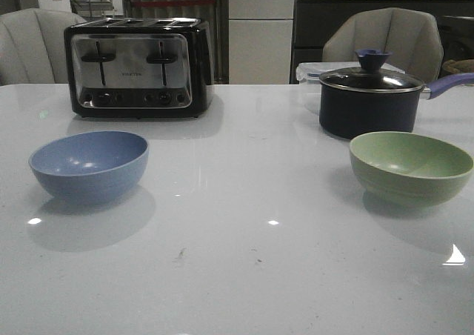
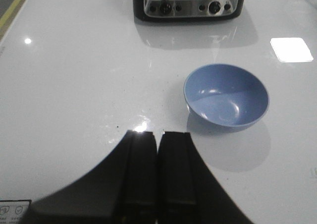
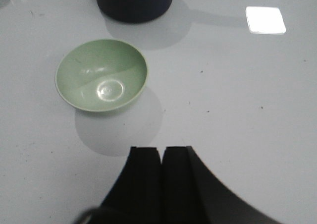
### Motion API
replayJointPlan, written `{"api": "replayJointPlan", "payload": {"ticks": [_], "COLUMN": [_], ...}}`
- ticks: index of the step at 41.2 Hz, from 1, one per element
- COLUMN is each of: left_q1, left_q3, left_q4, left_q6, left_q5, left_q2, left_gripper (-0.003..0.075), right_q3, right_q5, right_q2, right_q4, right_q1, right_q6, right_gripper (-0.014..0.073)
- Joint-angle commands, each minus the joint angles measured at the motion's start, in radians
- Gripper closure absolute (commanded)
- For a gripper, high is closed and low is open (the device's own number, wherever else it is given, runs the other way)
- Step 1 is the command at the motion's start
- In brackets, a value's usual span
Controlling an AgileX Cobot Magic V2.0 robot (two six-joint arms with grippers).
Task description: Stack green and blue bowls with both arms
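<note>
On the table (image 1: pixel 237 276), blue bowl (image 1: pixel 89 164) and green bowl (image 1: pixel 411 166) well apart; both tools (image 2: pixel 158 177) (image 3: pixel 162 182) clenched, empty.

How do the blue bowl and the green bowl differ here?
The blue bowl is dusty blue and sits on the robot's left, in front of the toaster. The green bowl is pale green and sits on the right, in front of the lidded saucepan. Both stand upright, empty, of like size, with no gripper touching them.

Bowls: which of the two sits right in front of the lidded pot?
The green bowl, on the right, just before the navy saucepan. The blue bowl sits left, before the toaster.
</note>
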State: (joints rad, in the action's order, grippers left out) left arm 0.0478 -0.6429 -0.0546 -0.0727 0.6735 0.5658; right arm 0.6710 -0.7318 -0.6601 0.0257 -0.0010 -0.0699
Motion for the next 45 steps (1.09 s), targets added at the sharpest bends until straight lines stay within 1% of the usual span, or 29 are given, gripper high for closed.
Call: {"api": "replayJointPlan", "payload": {"ticks": [1,4,6,7,9,10,12,13,15,16,20,31,36,43,45], "left_q1": [0.004,0.004,0.004,0.004,0.004,0.004,0.004,0.004,0.004,0.004,0.004,0.004,0.004,0.004,0.004], "left_q3": [-0.026,-0.026,-0.026,-0.026,-0.026,-0.026,-0.026,-0.026,-0.026,-0.026,-0.026,-0.026,-0.026,-0.026,-0.026], "left_q4": [-0.009,-0.009,-0.009,-0.009,-0.009,-0.009,-0.009,-0.009,-0.009,-0.009,-0.008,-0.008,-0.008,-0.008,-0.008], "left_q6": [0.008,0.008,0.001,-0.002,-0.002,-0.002,-0.002,-0.002,-0.002,-0.002,-0.002,-0.002,-0.002,-0.002,-0.002], "left_q5": [-0.061,-0.061,-0.061,-0.061,-0.061,-0.063,-0.065,-0.065,-0.069,-0.071,-0.073,-0.073,-0.073,-0.073,-0.073], "left_q2": [0.032,0.042,0.049,0.052,0.053,0.053,0.053,0.053,0.053,0.053,0.053,0.053,0.053,0.053,0.053], "left_gripper": [0.0627,0.0601,0.0552,0.0512,0.0442,0.0394,0.0307,0.0283,0.0247,0.0241,0.0243,0.0243,0.0243,0.0243,0.0243], "right_q3": [0.027,0.028,0.032,0.033,0.033,0.033,0.035,0.038,0.048,0.057,0.103,0.319,0.413,0.517,0.547], "right_q5": [0.05,0.041,0.039,0.043,0.06,0.072,0.093,0.099,0.113,0.117,0.122,0.073,0.036,-0.003,-0.008], "right_q2": [-0.063,-0.107,-0.136,-0.15,-0.182,-0.201,-0.237,-0.253,-0.295,-0.32,-0.413,-0.727,-0.852,-1.001,-1.039], "right_q4": [0.011,0.011,0.011,0.011,0.011,0.011,0.01,0.01,0.01,0.009,0.003,-0.041,-0.095,-0.231,-0.25], "right_q1": [-0.005,-0.005,-0.005,-0.005,-0.005,-0.005,-0.005,-0.005,-0.005,-0.005,-0.006,-0.009,-0.032,-0.065,-0.066], "right_q6": [-0.001,-0.001,-0.001,-0.001,-0.001,-0.001,-0.001,-0.001,-0.001,-0.001,-0.001,0.014,0.07,0.205,0.229], "right_gripper": [0.0544,0.0452,0.0352,0.0291,0.0195,0.0153,0.0106,0.0095,0.0091,0.0093,0.0094,0.0094,0.0094,0.0094,0.0094]}}
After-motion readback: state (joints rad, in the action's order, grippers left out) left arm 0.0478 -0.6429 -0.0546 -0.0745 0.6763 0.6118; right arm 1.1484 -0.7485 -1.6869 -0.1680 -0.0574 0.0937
